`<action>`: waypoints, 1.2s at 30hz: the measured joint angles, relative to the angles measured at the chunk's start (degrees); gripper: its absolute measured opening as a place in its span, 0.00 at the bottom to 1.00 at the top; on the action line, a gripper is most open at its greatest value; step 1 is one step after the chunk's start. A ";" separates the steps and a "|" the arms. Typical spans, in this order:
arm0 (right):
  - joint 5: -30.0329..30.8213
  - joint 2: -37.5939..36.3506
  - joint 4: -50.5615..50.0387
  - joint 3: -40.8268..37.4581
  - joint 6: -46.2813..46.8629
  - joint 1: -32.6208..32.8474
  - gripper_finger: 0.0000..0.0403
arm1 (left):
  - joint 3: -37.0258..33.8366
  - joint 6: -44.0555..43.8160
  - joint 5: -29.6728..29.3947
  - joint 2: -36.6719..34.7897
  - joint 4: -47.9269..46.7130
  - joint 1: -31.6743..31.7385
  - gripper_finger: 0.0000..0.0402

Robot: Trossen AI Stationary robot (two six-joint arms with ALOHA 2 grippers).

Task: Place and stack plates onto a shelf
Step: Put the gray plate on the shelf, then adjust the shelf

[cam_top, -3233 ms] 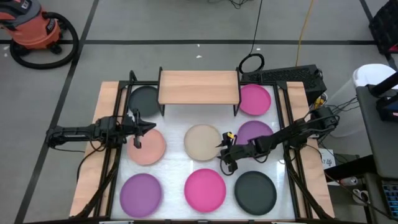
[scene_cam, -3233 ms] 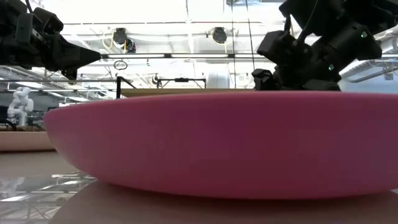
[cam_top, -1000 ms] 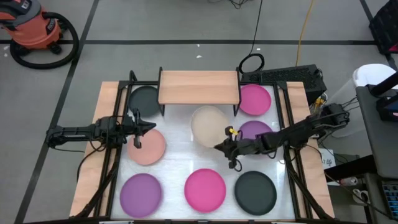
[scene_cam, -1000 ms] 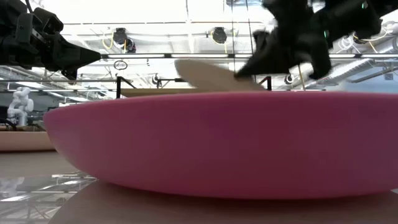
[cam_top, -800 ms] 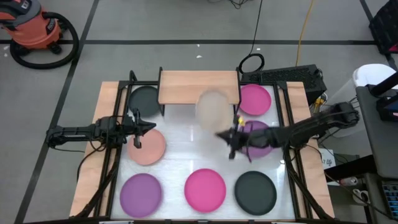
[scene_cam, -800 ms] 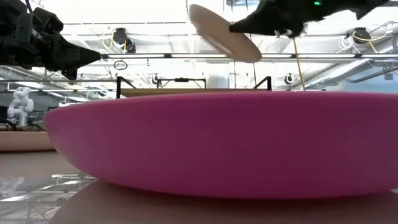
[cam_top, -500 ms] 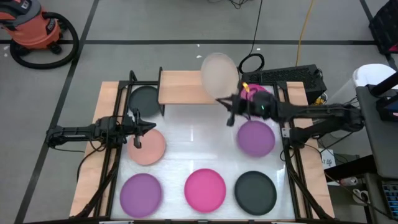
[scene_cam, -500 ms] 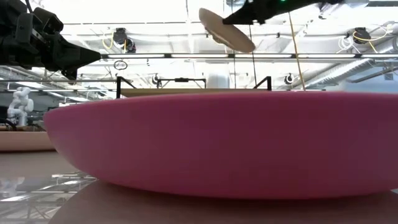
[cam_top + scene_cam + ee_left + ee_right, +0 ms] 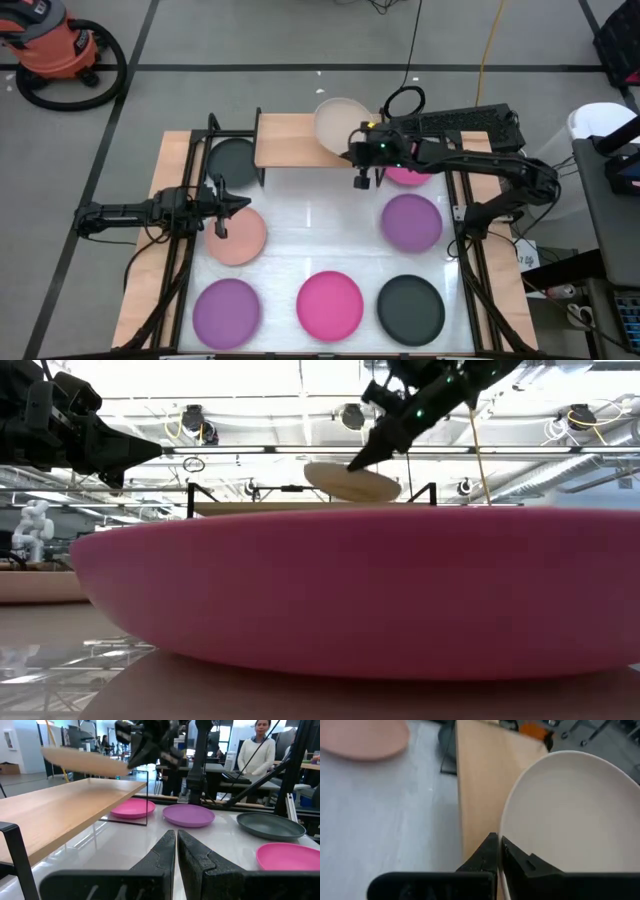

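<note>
The beige plate (image 9: 340, 124) hangs tilted over the shelf's (image 9: 300, 140) right end, its rim pinched by the right gripper (image 9: 357, 152), arm stretched across. The left gripper (image 9: 222, 205), pressed together, hovers above the salmon plate (image 9: 240, 238).

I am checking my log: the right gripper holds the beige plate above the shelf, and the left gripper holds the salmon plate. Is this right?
Not quite. The right gripper does hold the beige plate above the shelf, but the left gripper holds nothing. The left wrist view shows it shut and empty; in the high view the salmon plate lies on the table.
</note>
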 joint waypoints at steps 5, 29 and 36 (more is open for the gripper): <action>0.24 3.72 -0.11 -0.02 0.04 -0.04 0.00 | 0.00 0.01 -0.01 -0.02 0.01 0.02 0.06; 4.77 1.55 -2.43 -0.10 3.48 3.95 0.08 | 0.00 0.00 0.01 0.01 0.05 0.00 0.06; 5.81 -1.27 2.33 -0.11 3.71 5.84 0.08 | -0.02 0.00 0.01 0.01 -0.04 0.00 0.06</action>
